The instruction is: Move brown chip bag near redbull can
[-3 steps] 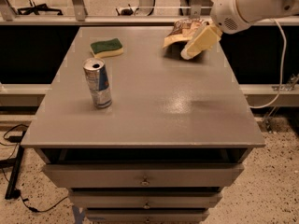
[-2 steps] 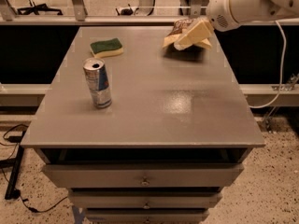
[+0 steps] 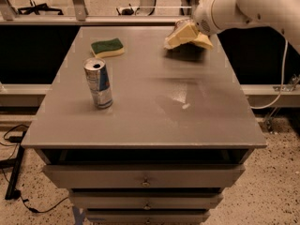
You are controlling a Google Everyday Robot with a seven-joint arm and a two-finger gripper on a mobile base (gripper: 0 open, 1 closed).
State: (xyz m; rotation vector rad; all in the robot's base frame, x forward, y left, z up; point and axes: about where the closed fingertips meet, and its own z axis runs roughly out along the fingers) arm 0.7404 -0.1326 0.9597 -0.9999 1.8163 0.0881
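Observation:
The redbull can stands upright on the left half of the grey table, silver and blue with its top open. The brown chip bag lies at the far right corner of the table; only a tan edge of it shows, the rest is hidden under my gripper. My gripper, cream-coloured on a white arm reaching in from the upper right, is above the bag. The bag is far from the can, across the table.
A green-and-yellow sponge lies at the far left, behind the can. The table has drawers below its front edge. A rail and dark gaps run behind and beside the table. Cables lie on the floor at left.
My gripper has moved down and slightly left over the chip bag, now covering most of it. The can and sponge have not moved.

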